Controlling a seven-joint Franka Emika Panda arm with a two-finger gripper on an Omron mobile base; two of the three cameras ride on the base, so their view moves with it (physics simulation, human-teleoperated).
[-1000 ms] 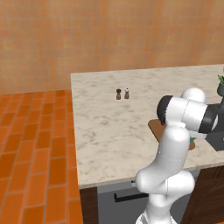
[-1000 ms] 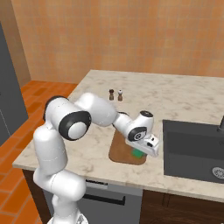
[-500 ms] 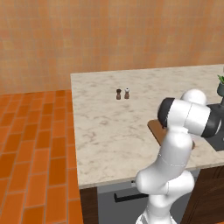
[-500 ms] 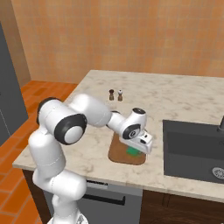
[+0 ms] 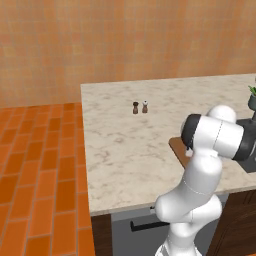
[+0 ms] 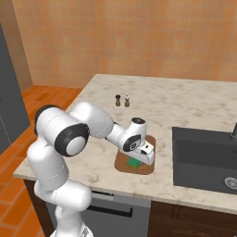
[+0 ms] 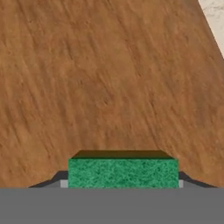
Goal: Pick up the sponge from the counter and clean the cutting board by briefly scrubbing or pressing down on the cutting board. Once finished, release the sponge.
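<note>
The gripper sits low over the cutting board, at the lower centre of the right base view, with the hand angled down toward the wood. In the hand view the sponge appears at the bottom centre, seated between the two dark finger tips, whose ends show just at its left and right sides; the fingers are held wide apart by the green block and are holding it. Brown wood grain covers nearly all of the hand view above the sponge, and a sliver of the counter shows at the upper right corner, so the sponge is over the board and close to its surface. Whether the sponge is already pressed into contact with the wood cannot be told from these views. In the right base view a green patch marks the sponge under the hand, inside the board outline. The step in hand is judged to be the scrubbing or pressing phase, the pick-up being complete. The next move calls for a short downward press or a brief stroke kept within the board edges, then opening the fingers to release the sponge. Two shakers stand close together at the upper centre, and the sink basin lies at the right of the frame.
</note>
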